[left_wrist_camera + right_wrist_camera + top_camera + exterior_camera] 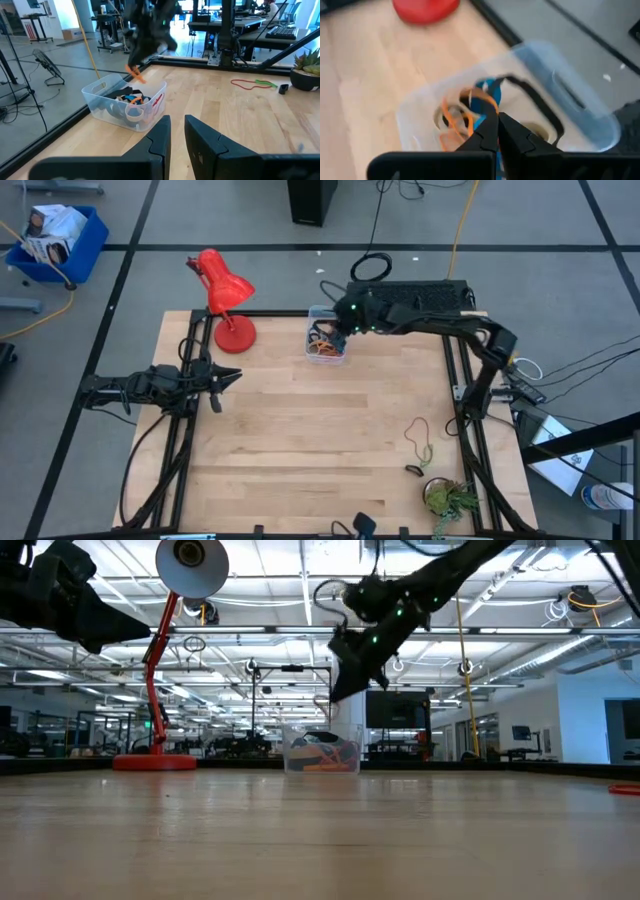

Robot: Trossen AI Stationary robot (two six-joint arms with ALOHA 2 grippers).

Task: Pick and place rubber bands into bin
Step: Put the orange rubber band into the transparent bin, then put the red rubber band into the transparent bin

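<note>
Hanging just above the clear bin, the right pincer has its two fingers pressed together on an orange rubber band, which dangles from the tips over the bin's open top. Directly below the pincer, inside the bin, lies a heap of rubber bands: orange, blue and black loops tangled together. From the right wrist view the closed fingertips point down at a slant into that heap, with the bin's far wall beyond them. The bin itself sits on the wooden table near its back edge, and a red desk lamp stands to the side of the pincer, its round base resting on the table.

Well away from this pincer, near the table's right edge, a red and green band lies loose on the wood; a small dark piece lies close to it, beside a potted plant.

The left pincer waits at the table's left side, well apart from the bin, its fingers a little apart and holding nothing.
</note>
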